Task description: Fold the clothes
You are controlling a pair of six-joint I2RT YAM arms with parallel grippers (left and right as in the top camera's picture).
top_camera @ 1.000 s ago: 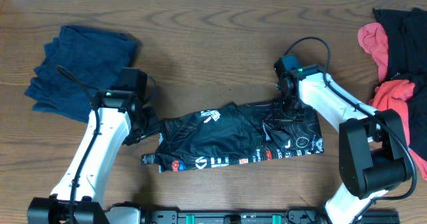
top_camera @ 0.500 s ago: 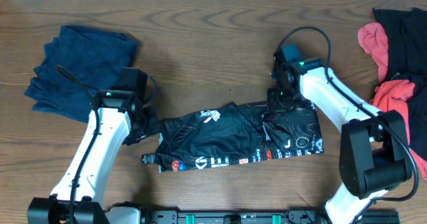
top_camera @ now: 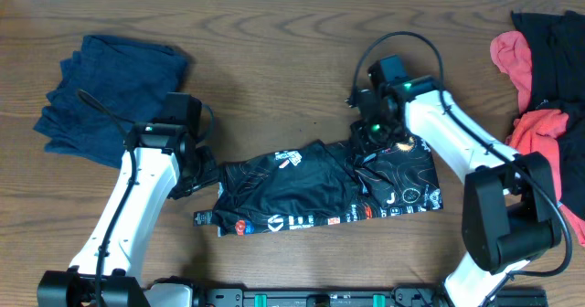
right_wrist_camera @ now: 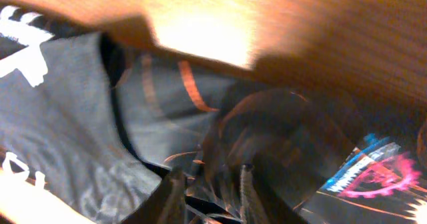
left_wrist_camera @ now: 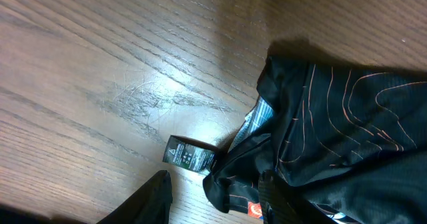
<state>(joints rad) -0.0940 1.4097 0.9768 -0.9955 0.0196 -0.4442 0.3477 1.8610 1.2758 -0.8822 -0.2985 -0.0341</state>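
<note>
Since a second ago the right gripper [top_camera: 370, 135] has shifted up and to the left along the far edge of the black jersey [top_camera: 311, 186], while the left arm and everything else on the table [top_camera: 274, 51] lie as they did. Seen from overhead, the jersey is stretched sideways across the middle of the wooden table, near the front edge, its thin orange lines and white and coloured logos facing up. The right gripper now sits over the jersey's upper edge, right of centre, where the cloth is bunched into a fold. Its wrist camera is blurred, but it shows the two fingers [right_wrist_camera: 175, 194] a little apart, with a hump of dark cloth just ahead of them; whether the cloth touches the fingers cannot be told. The left gripper [top_camera: 203, 174] rests at the jersey's left end. Its wrist camera shows the jaws about half open and not clamped, with the crumpled corner of the jersey and a small black label [left_wrist_camera: 190, 154] lying between and just ahead of them. A navy garment [top_camera: 110, 92] lies crumpled at the far left, well apart from the jersey. At the right edge, coral-red pieces [top_camera: 512, 56] are heaped together with more black clothes [top_camera: 553, 47].
</note>
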